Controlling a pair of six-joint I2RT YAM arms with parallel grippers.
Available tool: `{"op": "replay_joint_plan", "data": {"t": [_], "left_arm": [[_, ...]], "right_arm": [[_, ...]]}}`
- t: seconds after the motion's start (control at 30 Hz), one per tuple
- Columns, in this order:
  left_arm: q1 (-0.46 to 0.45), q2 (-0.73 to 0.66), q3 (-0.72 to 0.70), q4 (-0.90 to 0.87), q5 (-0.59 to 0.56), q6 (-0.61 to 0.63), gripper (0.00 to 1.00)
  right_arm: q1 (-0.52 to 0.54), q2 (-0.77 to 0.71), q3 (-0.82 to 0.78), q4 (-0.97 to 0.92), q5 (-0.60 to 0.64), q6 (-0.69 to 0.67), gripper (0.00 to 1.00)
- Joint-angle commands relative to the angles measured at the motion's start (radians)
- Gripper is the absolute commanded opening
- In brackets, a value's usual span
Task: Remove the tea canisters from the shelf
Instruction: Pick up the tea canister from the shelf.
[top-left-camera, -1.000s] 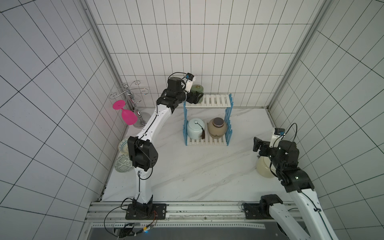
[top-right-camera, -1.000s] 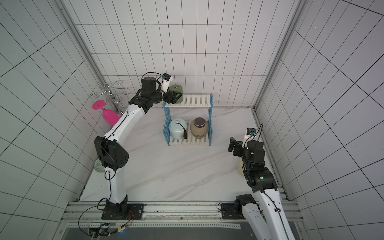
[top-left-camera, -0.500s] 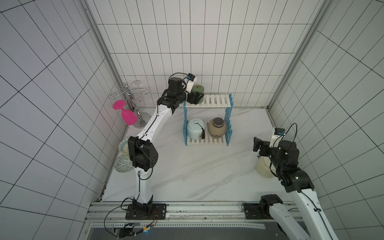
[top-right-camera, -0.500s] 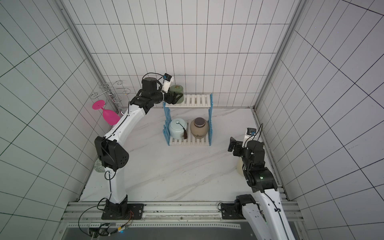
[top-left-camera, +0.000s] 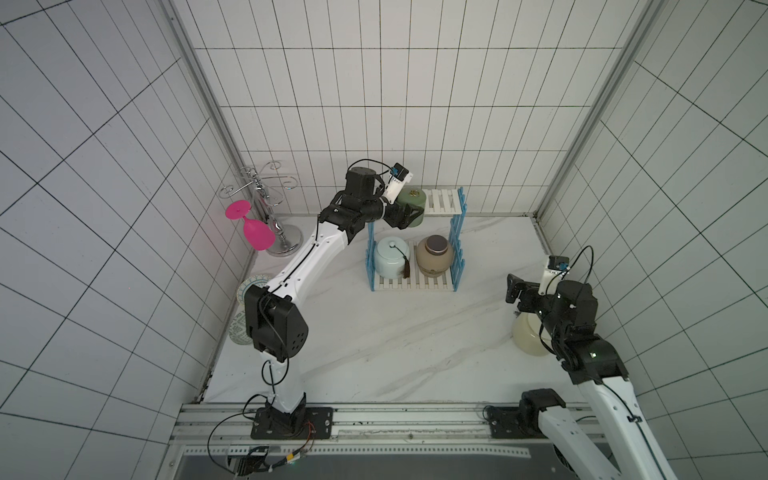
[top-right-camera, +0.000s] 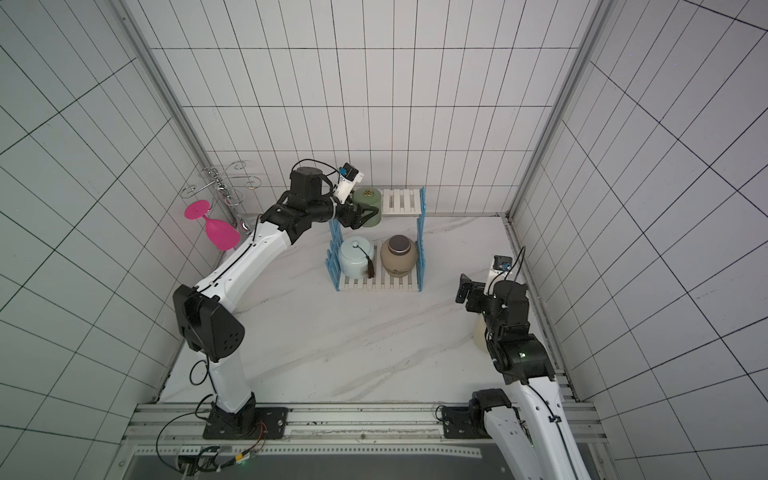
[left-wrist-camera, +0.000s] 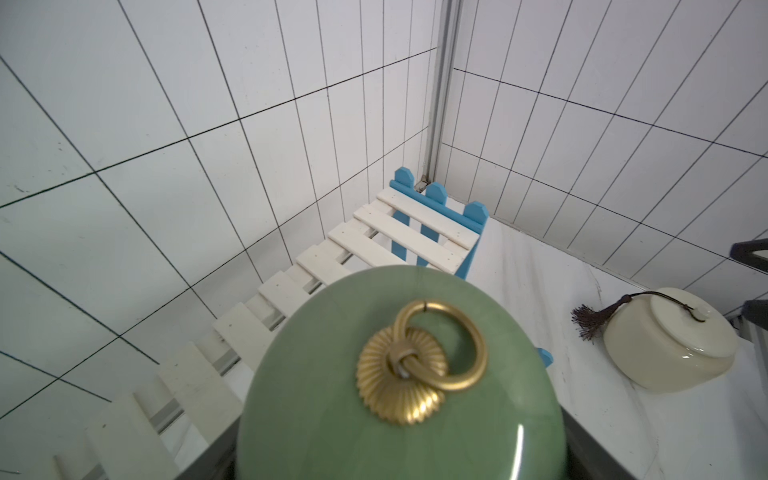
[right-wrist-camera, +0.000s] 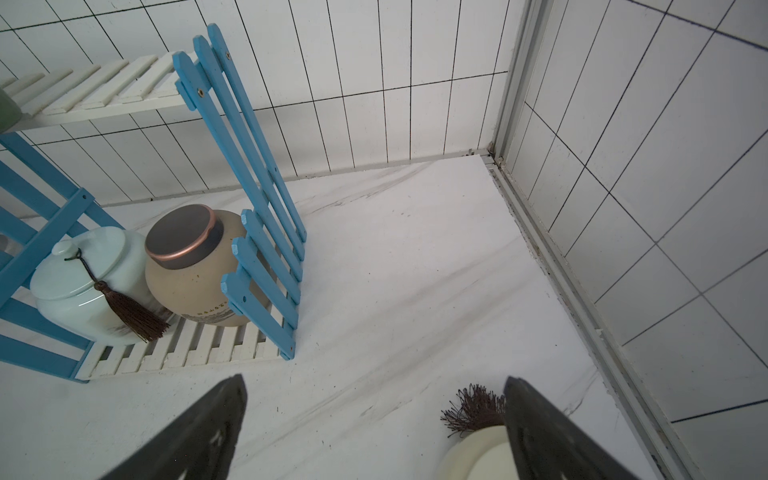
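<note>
- Well to the left of the shelf (top-left-camera: 442, 201) you have the wire glass stand (top-left-camera: 266, 195) with the pink goblet (top-left-camera: 253, 230) hanging from it. A patterned bowl (top-left-camera: 240, 330) sits by the wall, further forward.
- Just in front of the shelf's top tier, your left fingers (top-left-camera: 407, 217) are spread wide, one on each side of the green canister (top-left-camera: 412, 195). They sit close against its wall and clamp it.
- The green canister is held upright in the air, off the front edge of the top tier, with a brass ring lying on its lid.
- On the shelf's bottom tier, the pale blue canister (top-left-camera: 390, 257) stands at the left with a dark tassel hanging down its front. The tan canister (top-left-camera: 434, 257) is just beside it on the right.
- Right of the shelf and well apart from it, your right fingers (right-wrist-camera: 199, 432) are spread fully above the counter (top-left-camera: 395, 340) with nothing between them.
- The cream canister (top-left-camera: 525, 338) is off the shelf, on the counter to its right. It is partly under your right arm and just beside one finger.
</note>
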Motion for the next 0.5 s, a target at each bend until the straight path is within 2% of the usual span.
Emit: {"op": "replay_joint_plan", "data": {"t": [0.0, 0.23, 0.37, 0.47], "left_arm": [[-0.038, -0.085, -0.024, 0.042, 0.09, 0.015, 0.6], [-0.102, -0.128, -0.069, -0.002, 0.216, 0.028, 0.58], [-0.148, -0.142, -0.124, -0.041, 0.304, 0.097, 0.58], [-0.194, -0.144, -0.172, -0.067, 0.321, 0.179, 0.57]], "right_arm": [[0.001, -0.001, -0.023, 0.015, 0.006, -0.008, 1.0], [0.001, 0.001, -0.022, 0.015, 0.012, -0.008, 1.0], [0.0, -0.007, -0.02, 0.011, 0.014, -0.006, 1.0], [0.001, -0.019, -0.017, 0.006, 0.013, -0.009, 1.0]]}}
